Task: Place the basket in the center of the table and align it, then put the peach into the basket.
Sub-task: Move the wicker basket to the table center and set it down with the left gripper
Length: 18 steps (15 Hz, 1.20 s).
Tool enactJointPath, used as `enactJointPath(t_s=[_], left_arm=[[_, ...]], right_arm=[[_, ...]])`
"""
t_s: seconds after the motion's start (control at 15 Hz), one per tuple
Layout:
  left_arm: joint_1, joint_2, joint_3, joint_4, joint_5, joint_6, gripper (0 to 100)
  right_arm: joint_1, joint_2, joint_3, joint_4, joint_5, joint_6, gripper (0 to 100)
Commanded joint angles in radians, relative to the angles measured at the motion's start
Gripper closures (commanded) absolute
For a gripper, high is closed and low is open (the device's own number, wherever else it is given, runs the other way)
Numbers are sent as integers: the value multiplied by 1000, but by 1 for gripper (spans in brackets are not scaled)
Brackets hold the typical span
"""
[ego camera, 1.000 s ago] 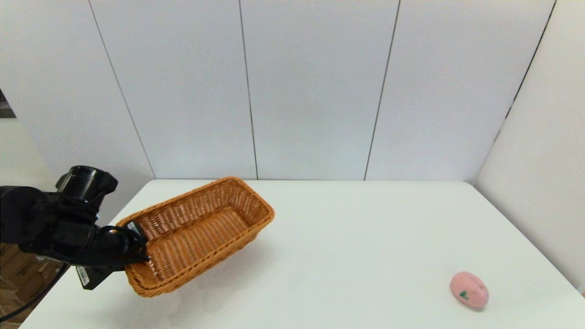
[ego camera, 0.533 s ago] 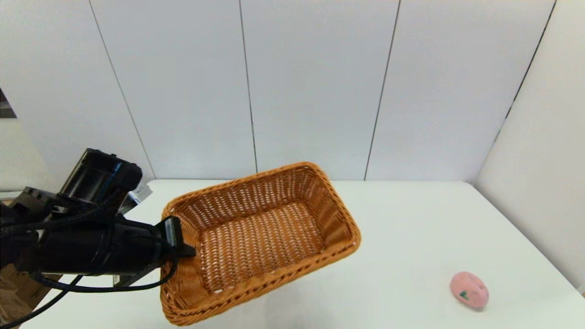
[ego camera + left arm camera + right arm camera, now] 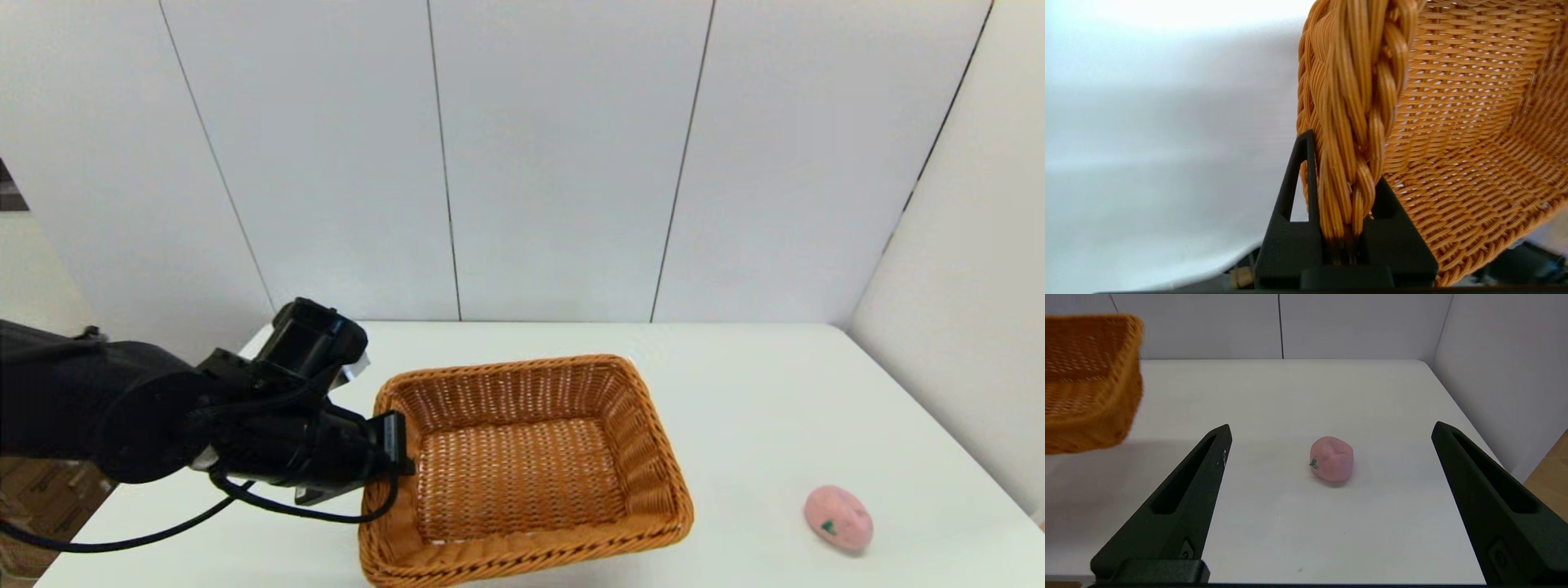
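Note:
The orange-brown wicker basket (image 3: pixel 522 465) hangs above the white table (image 3: pixel 775 392), near its middle-front, long side roughly across the table. My left gripper (image 3: pixel 400 445) is shut on the braided rim of its left short end; the left wrist view shows the rim (image 3: pixel 1355 102) pinched between the black fingers (image 3: pixel 1290 228), with my left gripper (image 3: pixel 1345 192) closed around it. The pink peach (image 3: pixel 838 518) lies on the table at the front right. In the right wrist view the peach (image 3: pixel 1331 459) lies ahead of my right gripper (image 3: pixel 1331 430), which is open and apart from it. The basket (image 3: pixel 1090 379) shows off to one side there.
White wall panels (image 3: pixel 555 155) close off the table's far edge and right side. The table's left edge (image 3: pixel 163 457) runs under my left arm.
My left gripper has swung the basket to the right, from the table's left edge towards the middle, and turned it so its long side lies across the table. The peach has not moved.

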Motion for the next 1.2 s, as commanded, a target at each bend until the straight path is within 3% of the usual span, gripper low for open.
enactJointPath(t_s=[0.07, 0.47, 1.2], left_arm=[[3, 165, -67, -39, -60, 63, 100], [19, 296, -188, -39, -72, 68, 100], [26, 358, -202, -46, -111, 91, 100]], right_arm=[[0, 0, 1, 0, 0, 0, 0], [0, 0, -1, 0, 0, 0, 0], [0, 0, 1, 0, 0, 0, 0]])
